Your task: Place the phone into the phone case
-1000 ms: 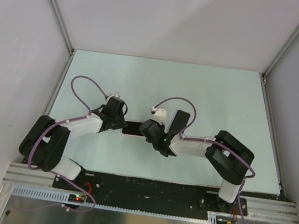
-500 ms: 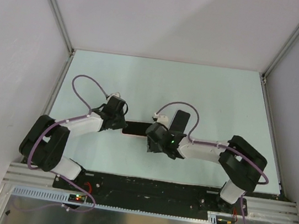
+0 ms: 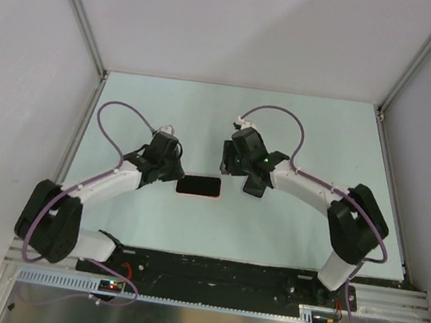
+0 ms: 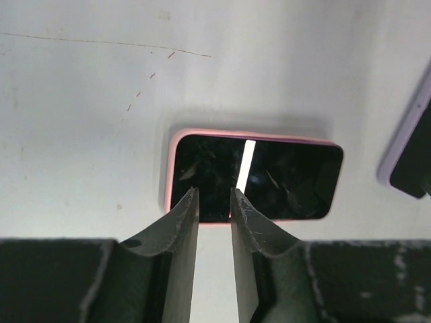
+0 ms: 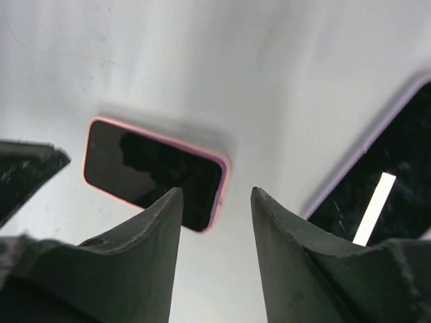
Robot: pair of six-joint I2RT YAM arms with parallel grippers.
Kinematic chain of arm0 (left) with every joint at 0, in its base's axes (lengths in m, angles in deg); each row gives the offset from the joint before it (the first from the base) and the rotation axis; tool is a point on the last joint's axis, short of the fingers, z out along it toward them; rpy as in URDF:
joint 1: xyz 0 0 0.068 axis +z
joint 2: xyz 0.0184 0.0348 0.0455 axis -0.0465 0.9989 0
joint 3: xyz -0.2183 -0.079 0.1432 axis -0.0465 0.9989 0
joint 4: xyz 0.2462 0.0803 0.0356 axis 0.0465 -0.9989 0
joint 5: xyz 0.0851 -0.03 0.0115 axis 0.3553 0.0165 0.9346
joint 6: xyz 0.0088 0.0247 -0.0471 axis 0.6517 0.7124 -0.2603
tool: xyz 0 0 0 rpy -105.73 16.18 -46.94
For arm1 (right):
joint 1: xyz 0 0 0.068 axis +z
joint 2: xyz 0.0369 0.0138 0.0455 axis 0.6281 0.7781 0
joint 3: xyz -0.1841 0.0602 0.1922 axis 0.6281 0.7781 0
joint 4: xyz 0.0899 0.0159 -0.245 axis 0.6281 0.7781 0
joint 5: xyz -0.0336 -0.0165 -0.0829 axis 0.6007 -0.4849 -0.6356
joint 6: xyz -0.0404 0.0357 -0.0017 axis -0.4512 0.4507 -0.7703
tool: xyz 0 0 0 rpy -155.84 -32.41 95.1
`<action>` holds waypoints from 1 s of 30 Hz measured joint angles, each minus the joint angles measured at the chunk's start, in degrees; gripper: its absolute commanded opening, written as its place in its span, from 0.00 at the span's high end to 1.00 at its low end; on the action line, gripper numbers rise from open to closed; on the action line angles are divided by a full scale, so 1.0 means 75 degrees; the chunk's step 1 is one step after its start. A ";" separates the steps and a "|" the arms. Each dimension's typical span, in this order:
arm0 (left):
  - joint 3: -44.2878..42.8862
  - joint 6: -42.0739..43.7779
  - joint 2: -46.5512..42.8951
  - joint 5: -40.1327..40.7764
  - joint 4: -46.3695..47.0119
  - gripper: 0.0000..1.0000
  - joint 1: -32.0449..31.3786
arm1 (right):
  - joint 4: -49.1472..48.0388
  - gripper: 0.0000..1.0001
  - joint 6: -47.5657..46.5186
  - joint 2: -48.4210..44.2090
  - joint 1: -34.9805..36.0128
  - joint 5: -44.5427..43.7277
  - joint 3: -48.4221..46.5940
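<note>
The black phone (image 3: 198, 186) lies flat on the pale table, seated inside the salmon-pink phone case (image 4: 249, 134), whose rim shows all round the glossy face (image 4: 296, 182). My left gripper (image 4: 214, 192) hovers over the phone's left end, jaws narrowly open with only table between them. In the top view it sits just left of the phone (image 3: 174, 173). My right gripper (image 5: 215, 192) is open and empty, raised beyond the phone's right end (image 3: 230, 170). The phone (image 5: 148, 171) and its case rim (image 5: 224, 178) show in the right wrist view.
A second dark phone in a lilac case (image 5: 384, 168) lies to the right of the pink-cased one, partly under my right arm (image 3: 256, 186), and shows at the right edge of the left wrist view (image 4: 411, 161). White walls enclose the table.
The right gripper has opened and swung up and back off the phone. The left arm has risen a little. The cased phone now lies uncovered.
</note>
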 measured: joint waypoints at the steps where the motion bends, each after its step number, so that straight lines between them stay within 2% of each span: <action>1: 0.0000 -0.0029 -0.0178 0.0009 -0.0096 0.72 -0.0015 | -0.0041 0.54 -0.0090 0.0210 -0.0058 0.0082 -0.0224; 7: 0.0332 -0.0560 -0.1166 0.0216 -0.0291 0.82 -0.0714 | -0.0131 0.57 -0.0501 0.1603 -0.0239 0.0662 -0.1180; 14: 0.0743 -0.1431 -0.0959 0.0408 -0.0487 0.93 -0.1714 | -0.0111 0.57 -0.0714 0.2640 -0.0239 0.1078 -0.1553; 23: 0.0796 -0.1868 -0.0128 0.0612 -0.0294 0.99 -0.1760 | -0.0143 0.58 -0.0816 0.2699 -0.0195 0.1151 -0.1574; 30: 0.0796 -0.1979 0.0315 0.0758 -0.0265 1.00 -0.1594 | -0.0568 0.60 -0.0764 0.2349 -0.0047 0.1125 -0.0944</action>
